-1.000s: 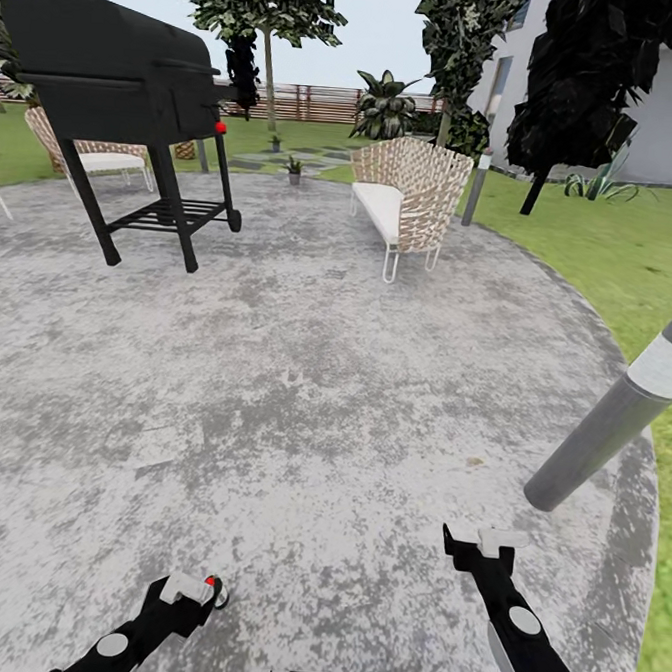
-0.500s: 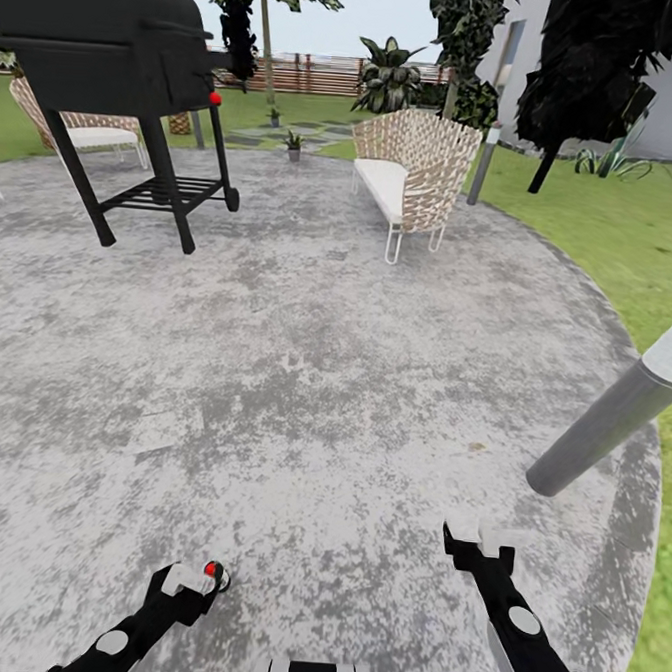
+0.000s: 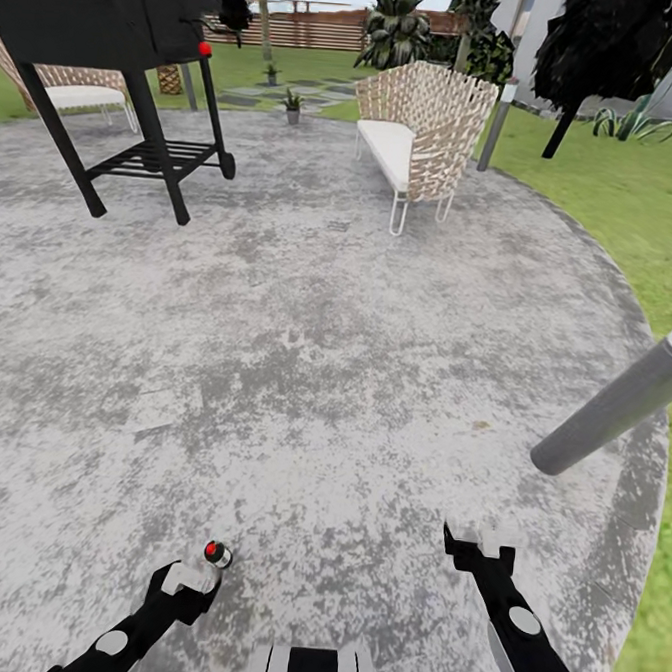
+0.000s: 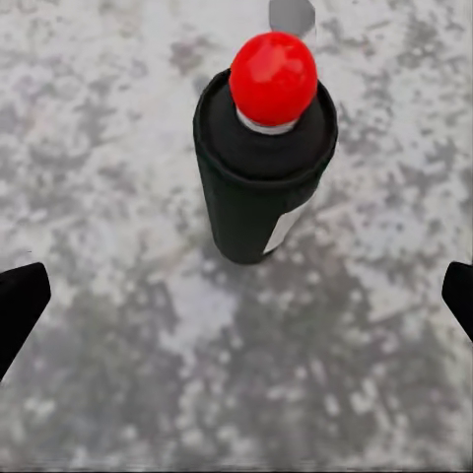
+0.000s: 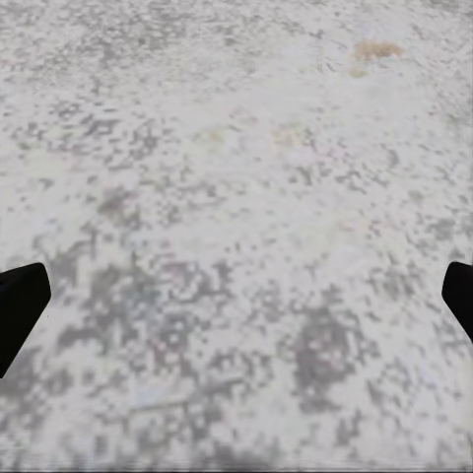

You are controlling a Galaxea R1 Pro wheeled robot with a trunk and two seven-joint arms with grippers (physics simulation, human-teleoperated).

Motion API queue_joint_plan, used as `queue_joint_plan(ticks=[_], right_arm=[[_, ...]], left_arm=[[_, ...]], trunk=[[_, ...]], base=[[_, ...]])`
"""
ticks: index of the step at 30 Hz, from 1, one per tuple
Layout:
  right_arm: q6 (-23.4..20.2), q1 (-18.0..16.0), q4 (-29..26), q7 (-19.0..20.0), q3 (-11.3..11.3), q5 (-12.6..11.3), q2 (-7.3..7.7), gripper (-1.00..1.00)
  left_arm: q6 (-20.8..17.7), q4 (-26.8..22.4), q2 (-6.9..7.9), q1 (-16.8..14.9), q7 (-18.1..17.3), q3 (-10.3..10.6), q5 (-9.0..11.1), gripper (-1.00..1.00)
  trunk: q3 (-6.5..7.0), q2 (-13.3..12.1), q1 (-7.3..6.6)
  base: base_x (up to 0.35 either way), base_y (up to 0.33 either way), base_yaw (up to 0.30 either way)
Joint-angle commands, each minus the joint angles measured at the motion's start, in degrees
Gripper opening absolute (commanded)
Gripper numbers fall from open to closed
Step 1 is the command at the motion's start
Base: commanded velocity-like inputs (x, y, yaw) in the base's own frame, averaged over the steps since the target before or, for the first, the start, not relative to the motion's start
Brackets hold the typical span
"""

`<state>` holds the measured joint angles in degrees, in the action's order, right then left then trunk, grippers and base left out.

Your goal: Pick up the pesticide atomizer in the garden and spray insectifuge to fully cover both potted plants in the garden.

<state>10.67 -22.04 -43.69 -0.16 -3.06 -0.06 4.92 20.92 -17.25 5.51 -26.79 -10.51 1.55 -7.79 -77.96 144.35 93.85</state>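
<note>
The pesticide atomizer (image 3: pixel 217 553) stands upright on the grey paved patio (image 3: pixel 305 354), just ahead of my left gripper (image 3: pixel 187 578). In the left wrist view the atomizer (image 4: pixel 264 158) has a black body, a red round top and a sliver of white at its side. It stands ahead of the left gripper (image 4: pixel 236 305), whose dark fingertips (image 4: pixel 20 301) sit wide apart, open and not touching it. My right gripper (image 3: pixel 478 548) hangs open over bare paving (image 5: pixel 236 236). Two small potted plants (image 3: pixel 292 102) (image 3: pixel 271 71) sit far off beyond the patio.
A black grill on legs (image 3: pixel 107 19) stands at the far left, with a wicker chair (image 3: pixel 77 92) behind it. A wicker sofa (image 3: pixel 415 131) is at the far middle. A grey bollard lamp (image 3: pixel 622 401) leans in close on the right, beside the lawn (image 3: pixel 635 217).
The whole view has shifted: the grill, sofa and far plants sit higher in the picture. The atomizer now shows a little farther ahead of my left gripper's tip.
</note>
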Motion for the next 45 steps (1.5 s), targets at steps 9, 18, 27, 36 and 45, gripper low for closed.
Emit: queue_joint_plan(ticks=[9,18,27,36,45], right_arm=[[0.14,-0.02,0.23,-0.02,-0.02,0.06,0.0,1.0],[0.21,-0.02,0.28,-0.02,-0.02,0.15,0.0,1.0],[0.23,-0.02,0.2,-0.02,-0.01,0.15,0.0,1.0],[0.22,-0.02,0.2,0.02,-0.02,0.14,0.0,1.0],[0.23,-0.02,0.01,-0.02,0.0,0.07,0.0,1.0]], left_arm=[[0.27,0.03,0.03,-0.03,0.14,0.25,-0.39,1.0],[0.4,0.03,0.03,-0.01,0.14,0.12,-0.43,1.0],[0.36,0.04,0.03,-0.01,0.14,0.12,-0.39,1.0],[0.43,0.03,0.03,-0.01,0.14,0.4,-0.58,1.0],[0.44,0.03,0.03,-0.02,0.13,0.51,-0.65,1.0]], trunk=[[-0.81,0.04,0.04],[-0.81,0.04,0.04],[-0.81,0.04,0.04],[-0.81,0.04,0.04],[-1.04,0.06,0.06]], base=[[0.0,0.0,0.0],[0.093,0.0,0.0],[0.026,0.0,0.0],[0.068,0.0,-0.062],[0.001,0.0,-0.014]])
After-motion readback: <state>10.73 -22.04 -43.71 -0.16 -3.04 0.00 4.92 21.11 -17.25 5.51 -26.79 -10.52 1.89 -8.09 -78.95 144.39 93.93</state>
